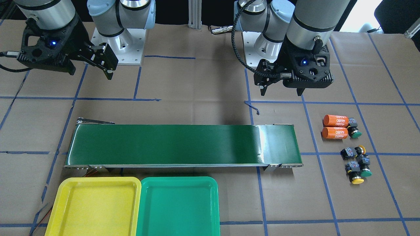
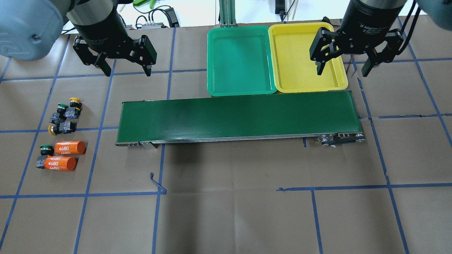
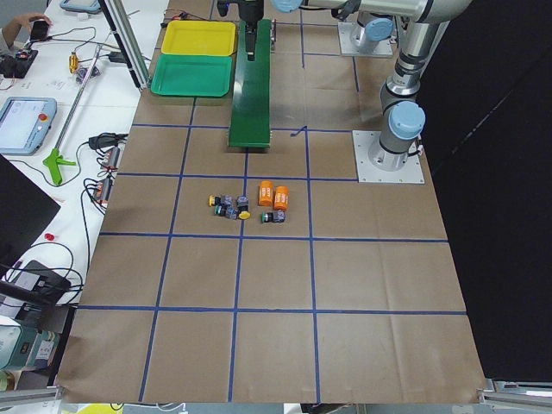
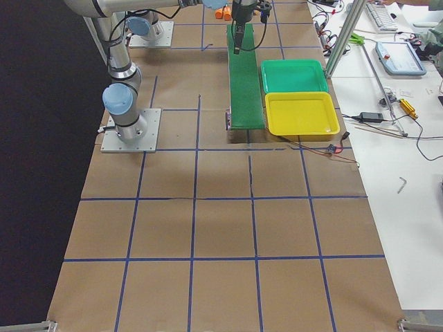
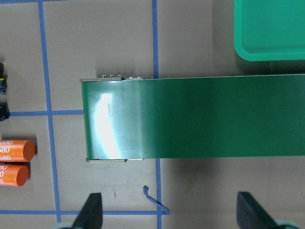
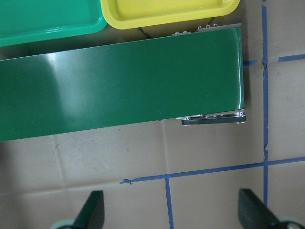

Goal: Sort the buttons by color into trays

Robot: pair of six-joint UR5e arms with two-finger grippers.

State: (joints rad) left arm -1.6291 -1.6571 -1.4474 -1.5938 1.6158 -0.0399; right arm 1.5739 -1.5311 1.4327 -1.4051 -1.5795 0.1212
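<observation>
The four buttons [image 2: 64, 117] all lie on the table [image 2: 226, 218], far out on my left and well apart from the trays. Three are bunched together: two with yellow caps and one with a green cap, their black bodies touching or nearly so. The fourth button [image 2: 45, 150], green-capped, lies a little nearer the robot, against the ends of two orange cylinders [image 2: 70, 147] marked 4680, which lie side by side.

The green tray [image 2: 240, 60] and yellow tray [image 2: 300, 56] sit edge to edge on the far side of the belt [image 2: 240, 118] from the robot, along its right half. The yellow one is further right. Neither has a button in it.

The left gripper [image 2: 128, 72] hangs in the air near the belt's left end with its fingers spread wide and nothing in them. Its wrist camera looks down on that end of the belt, with the cylinders and a sliver of the buttons just inside the frame edge.

The right gripper [image 2: 342, 72] is the same, jaws wide and empty. It hangs over the belt's right end, and its wrist camera shows the belt end and the near rims of both trays.
</observation>
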